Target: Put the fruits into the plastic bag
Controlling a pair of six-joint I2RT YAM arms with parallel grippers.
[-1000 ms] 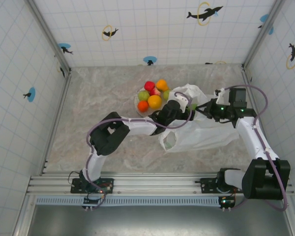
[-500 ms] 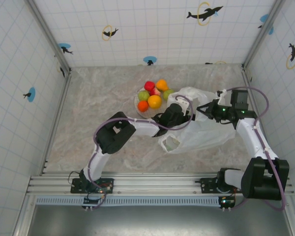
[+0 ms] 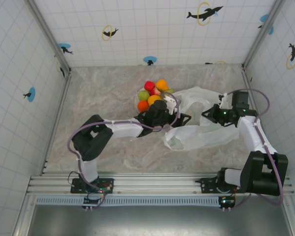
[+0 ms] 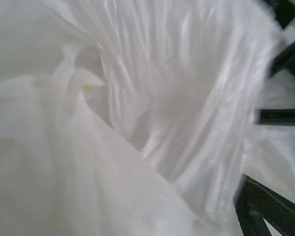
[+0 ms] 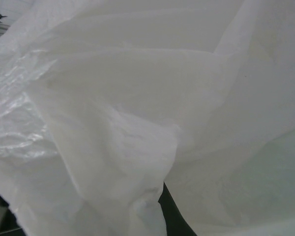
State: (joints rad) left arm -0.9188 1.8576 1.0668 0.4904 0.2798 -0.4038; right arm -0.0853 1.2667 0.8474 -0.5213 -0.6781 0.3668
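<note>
Right gripper clamps the plastic bag by its rim. Left gripper gapes at the mouth, with the fruits just behind it — best lifted singly, squarely.

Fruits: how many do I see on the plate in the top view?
6 clearly, clustered on the plate: red fruit, orange fruit beside it, pinkish-red fruit in the middle, green fruit, yellow-orange fruit, orange-red fruit nearest. The left arm may hide others.

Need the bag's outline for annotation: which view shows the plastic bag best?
Top external. The plastic bag appears nearly whole there, spread on the table to the right of the fruits, so its outline is readable. The left wrist and right wrist views give close-up crinkled white folds, with no outline to read.
</note>
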